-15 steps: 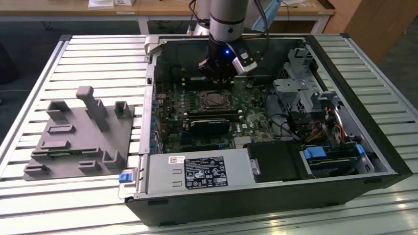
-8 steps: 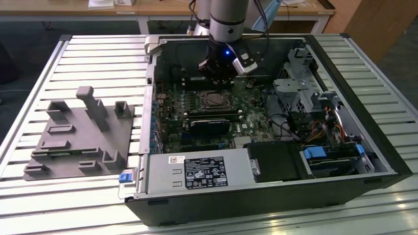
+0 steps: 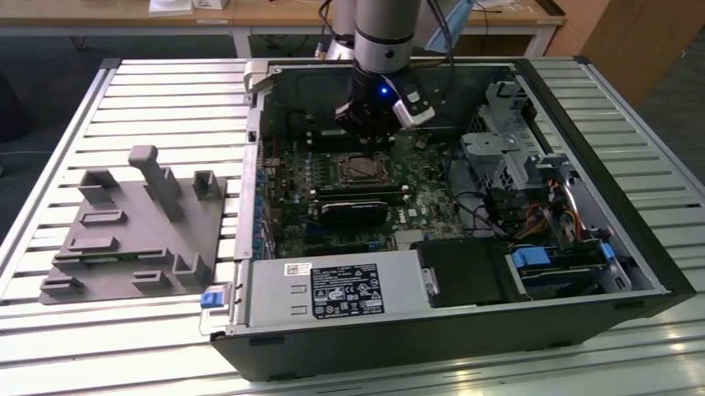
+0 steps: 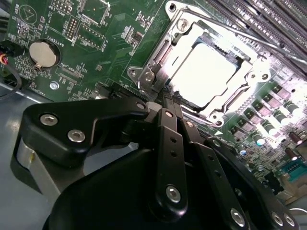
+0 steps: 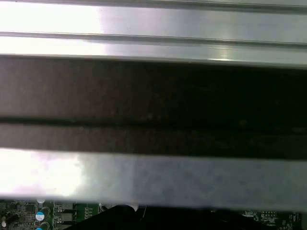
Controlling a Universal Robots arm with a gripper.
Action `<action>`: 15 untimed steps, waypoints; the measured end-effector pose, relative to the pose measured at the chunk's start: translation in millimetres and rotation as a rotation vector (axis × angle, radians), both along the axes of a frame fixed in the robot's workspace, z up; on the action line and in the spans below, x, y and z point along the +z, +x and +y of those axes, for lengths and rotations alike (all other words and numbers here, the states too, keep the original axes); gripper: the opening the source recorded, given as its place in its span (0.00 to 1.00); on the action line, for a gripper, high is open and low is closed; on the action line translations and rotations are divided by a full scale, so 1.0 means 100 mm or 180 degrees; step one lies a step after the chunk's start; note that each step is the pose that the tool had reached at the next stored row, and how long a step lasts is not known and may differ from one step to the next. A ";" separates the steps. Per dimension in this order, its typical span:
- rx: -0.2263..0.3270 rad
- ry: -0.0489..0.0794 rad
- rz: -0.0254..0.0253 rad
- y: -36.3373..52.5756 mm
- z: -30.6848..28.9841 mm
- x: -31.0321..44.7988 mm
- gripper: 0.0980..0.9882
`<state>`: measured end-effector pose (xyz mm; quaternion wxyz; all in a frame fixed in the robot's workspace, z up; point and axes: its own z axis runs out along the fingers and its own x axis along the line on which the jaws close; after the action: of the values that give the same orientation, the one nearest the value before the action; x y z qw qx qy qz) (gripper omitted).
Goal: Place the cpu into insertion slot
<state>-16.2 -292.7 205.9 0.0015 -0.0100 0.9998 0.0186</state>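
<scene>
An open black computer case [image 3: 573, 326] lies on a slatted metal surface [image 3: 144, 91]. Beside the case, toward the exterior view's left, sits a grey plastic holder [image 3: 132, 235] with upright posts. Inside the case, a silver power supply box [image 3: 330, 290] lies along the near wall, with a blue-tabbed drive bay [image 3: 546, 260] further right. A round coin battery [image 4: 42, 52] sits on the green board.

No print could be read. A black label [image 3: 343, 290] crowded with white marks and symbols sat on the silver power supply box [image 3: 264, 293], well in front of the insertion slot [image 3: 361, 169] in the exterior view, with a small white sticker [image 3: 300, 269] at its upper corner. In the second wrist view, tiny white lettering dotted the green circuit board [image 4: 110, 28] beside that slot, all too small to make out.
</scene>
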 end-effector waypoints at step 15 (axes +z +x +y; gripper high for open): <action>0.0000 0.0001 0.0000 0.000 -0.033 0.101 0.01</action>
<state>-16.2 -296.0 216.0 0.0015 -0.0099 0.9998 0.0186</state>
